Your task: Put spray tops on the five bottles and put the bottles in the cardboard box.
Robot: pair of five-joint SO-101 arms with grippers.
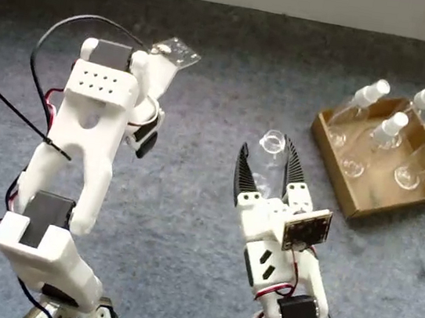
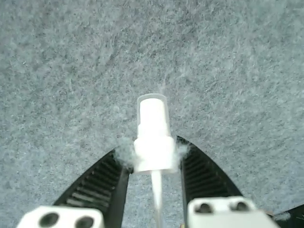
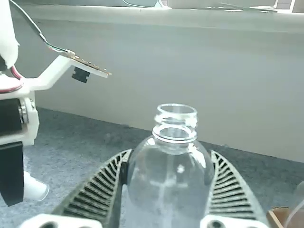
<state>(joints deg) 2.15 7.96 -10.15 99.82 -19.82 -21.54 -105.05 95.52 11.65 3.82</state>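
My left gripper points down at the grey carpet and is shut on a white spray top, whose thin dip tube runs back between the jaws. My right gripper is shut on a clear bottle in the middle of the carpet. The bottle's neck is open and bare and stands out past my right gripper. The left arm stands to the left of the bottle, with the spray top's cap showing under it. The cardboard box lies at the right with several capped bottles in it.
A pale wall runs along the far side of the carpet. Black cables loop off the left arm. Open carpet lies between the two arms and beyond the bottle.
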